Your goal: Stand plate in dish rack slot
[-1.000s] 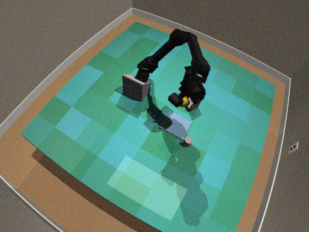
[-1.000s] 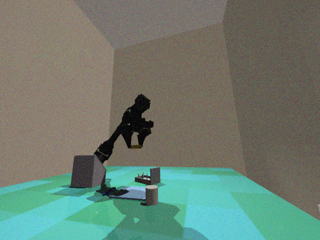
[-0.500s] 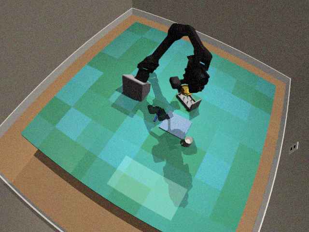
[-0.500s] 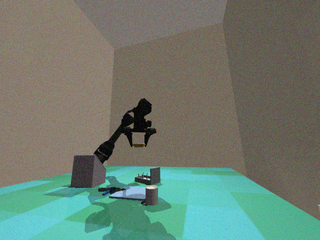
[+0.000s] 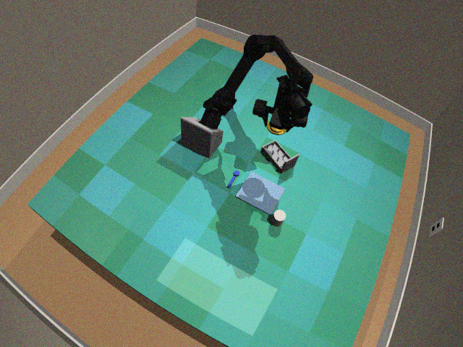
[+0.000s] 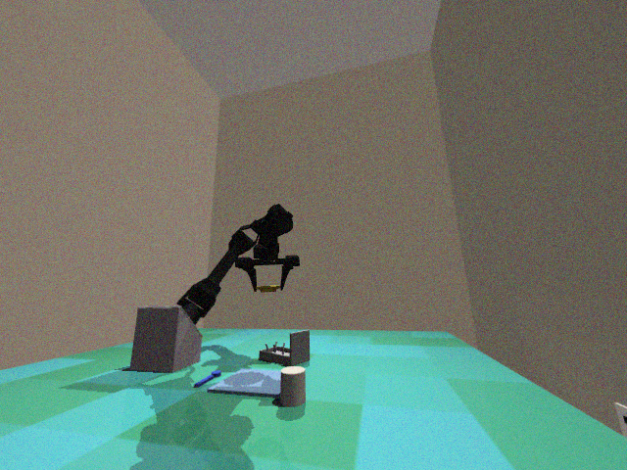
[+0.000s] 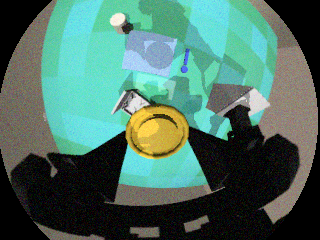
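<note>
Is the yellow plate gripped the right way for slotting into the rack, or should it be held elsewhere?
The gripper is shut on the plate across its width, the jaws on opposite rim edges, so it hangs flat, face up, high above the dish rack. For an upright slot, pinching one rim edge from above, with the disc vertical and in line with the rails, would likely suit better.
</note>
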Controlling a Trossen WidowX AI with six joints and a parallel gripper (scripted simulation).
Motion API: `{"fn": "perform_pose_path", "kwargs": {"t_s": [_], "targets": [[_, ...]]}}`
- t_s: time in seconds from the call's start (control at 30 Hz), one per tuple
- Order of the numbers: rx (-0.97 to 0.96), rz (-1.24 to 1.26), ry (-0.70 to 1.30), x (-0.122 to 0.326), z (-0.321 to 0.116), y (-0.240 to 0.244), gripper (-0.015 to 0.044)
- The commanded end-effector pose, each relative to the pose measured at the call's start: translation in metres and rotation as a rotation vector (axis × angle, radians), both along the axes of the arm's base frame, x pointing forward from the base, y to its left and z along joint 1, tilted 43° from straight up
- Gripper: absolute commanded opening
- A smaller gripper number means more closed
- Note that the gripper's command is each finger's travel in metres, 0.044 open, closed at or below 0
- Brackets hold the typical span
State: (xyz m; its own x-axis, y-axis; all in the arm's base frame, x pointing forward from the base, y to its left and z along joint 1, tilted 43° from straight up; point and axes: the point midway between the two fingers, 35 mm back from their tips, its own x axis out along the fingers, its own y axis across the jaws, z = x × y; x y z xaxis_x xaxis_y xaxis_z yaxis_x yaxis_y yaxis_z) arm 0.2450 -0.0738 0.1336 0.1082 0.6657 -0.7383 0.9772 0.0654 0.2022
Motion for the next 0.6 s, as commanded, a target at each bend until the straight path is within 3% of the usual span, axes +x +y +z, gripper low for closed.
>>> {"fn": "perform_pose_path", "kwargs": {"t_s": [0.0,0.57], "targets": [[0.021,-0.118,0.095,-0.009,0.011,0.015,0.0],[0.103,-0.529,0.466,-0.045,0.036,0.065,0.0]]}}
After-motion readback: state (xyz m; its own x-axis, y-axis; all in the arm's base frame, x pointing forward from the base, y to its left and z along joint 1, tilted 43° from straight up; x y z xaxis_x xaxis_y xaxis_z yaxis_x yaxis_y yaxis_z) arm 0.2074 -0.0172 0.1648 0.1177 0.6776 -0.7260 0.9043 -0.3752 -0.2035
